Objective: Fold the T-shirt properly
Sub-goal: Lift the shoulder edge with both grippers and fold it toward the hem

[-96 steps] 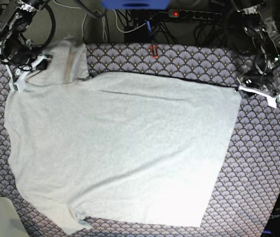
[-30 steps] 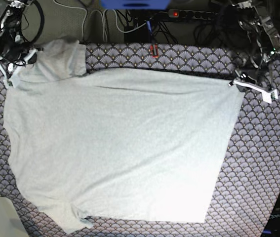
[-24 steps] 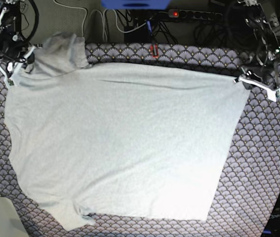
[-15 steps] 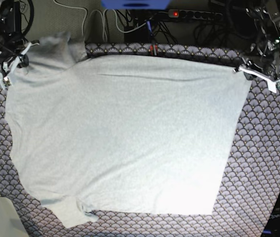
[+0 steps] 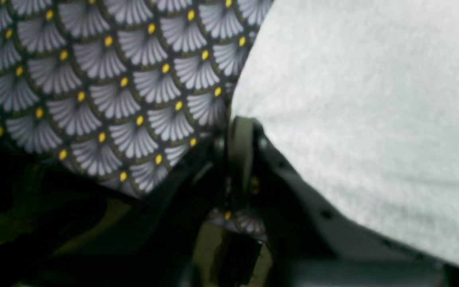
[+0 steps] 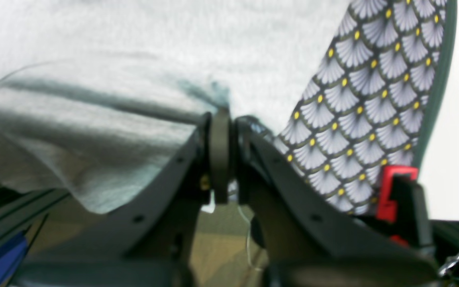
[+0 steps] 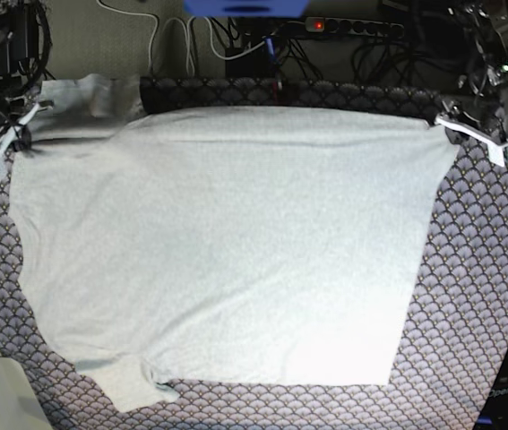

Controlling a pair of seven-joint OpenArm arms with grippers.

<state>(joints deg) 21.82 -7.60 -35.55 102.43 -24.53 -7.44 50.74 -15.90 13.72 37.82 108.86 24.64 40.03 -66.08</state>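
— Moved since three seconds back? Shifted up the frame: the T-shirt (image 7: 227,242), top hem formerly slanting from upper left down to the right, now pulled nearly level along the far edge of the tablecloth (image 7: 477,296). Both grippers carried farther toward the upper corners of the base view.

— And nearest the camera?

— Lower left of the base view: one short sleeve, rumpled, lying on the patterned cloth close to the near edge. Bottom right corner of the shirt flat, well inside the cloth's border.

— Middle?

— Spread wide and mostly smooth, plain grey side up, covering most of the tablecloth. No lettering visible.

— Far side, then. Grippers?

— Upper right of the base view: left gripper (image 7: 455,124) clenched on the shirt's far right corner; in the left wrist view, pads (image 5: 240,135) pressed together right at the fabric edge. Upper left: right gripper (image 7: 7,134) likewise pinched on the shirt near the other sleeve; in the right wrist view, jaws closed with grey cloth bunched and draping from the pinch (image 6: 219,119). Beyond the table's far edge: cables and a power strip (image 7: 352,25) with a red light.
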